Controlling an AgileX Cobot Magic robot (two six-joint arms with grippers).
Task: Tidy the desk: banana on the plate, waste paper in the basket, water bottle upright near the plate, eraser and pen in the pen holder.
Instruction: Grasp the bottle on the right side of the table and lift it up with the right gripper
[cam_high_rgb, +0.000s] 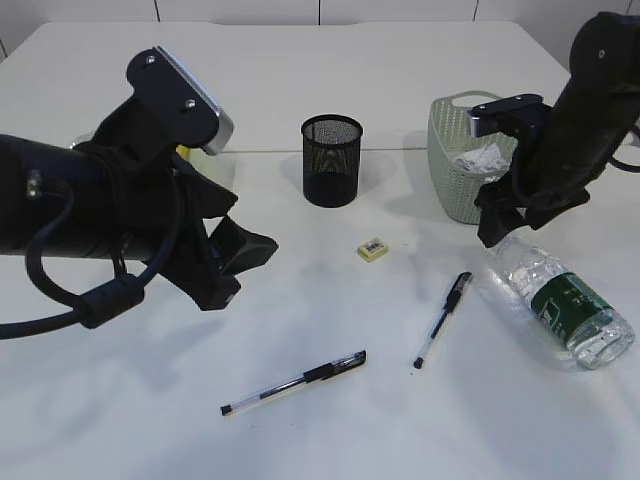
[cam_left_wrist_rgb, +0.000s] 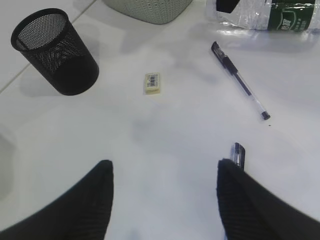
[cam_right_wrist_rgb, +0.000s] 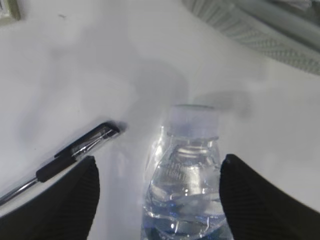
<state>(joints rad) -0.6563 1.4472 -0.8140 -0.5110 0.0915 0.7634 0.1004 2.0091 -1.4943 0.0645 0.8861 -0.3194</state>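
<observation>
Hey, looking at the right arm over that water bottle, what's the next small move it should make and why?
Probably lower the right gripper and close on the water bottle near its neck. The bottle lies on its side on the table, the open fingers straddle it without touching, and it has to end up standing upright.

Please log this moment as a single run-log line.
left gripper: open, empty | right gripper: open, straddling lying water bottle | eraser, pens: on table
</observation>
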